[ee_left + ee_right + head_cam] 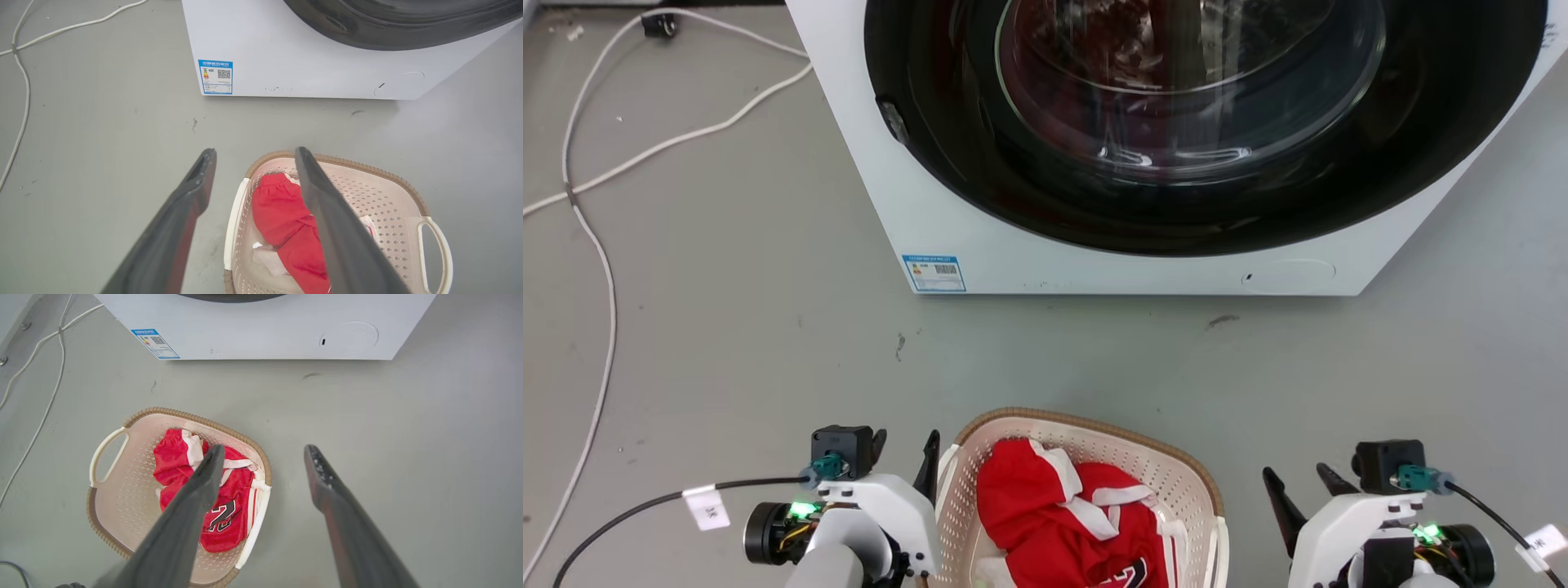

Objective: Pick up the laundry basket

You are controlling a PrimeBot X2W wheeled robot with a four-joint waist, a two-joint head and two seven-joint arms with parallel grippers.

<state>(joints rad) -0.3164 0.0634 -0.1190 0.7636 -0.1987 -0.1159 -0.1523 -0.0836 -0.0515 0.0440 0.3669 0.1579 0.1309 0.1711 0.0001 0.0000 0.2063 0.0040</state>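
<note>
We find the laundry basket (1160, 474) on the floor (727, 327) before the washing machine (1094, 269), red garment (1045, 506) inside. Left tool (905, 449) and right tool (1297, 475) flank it, both spread wide, holding nothing.

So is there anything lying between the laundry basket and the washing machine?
Nothing but bare grey floor with a few small scuff marks separates the laundry basket from the washing machine, clearest in the head view.

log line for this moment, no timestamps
phase: pre-grasp | laundry basket: on floor, red garment inside | left gripper: jaws open, by basket's left edge | right gripper: jaws open, apart from basket
</note>
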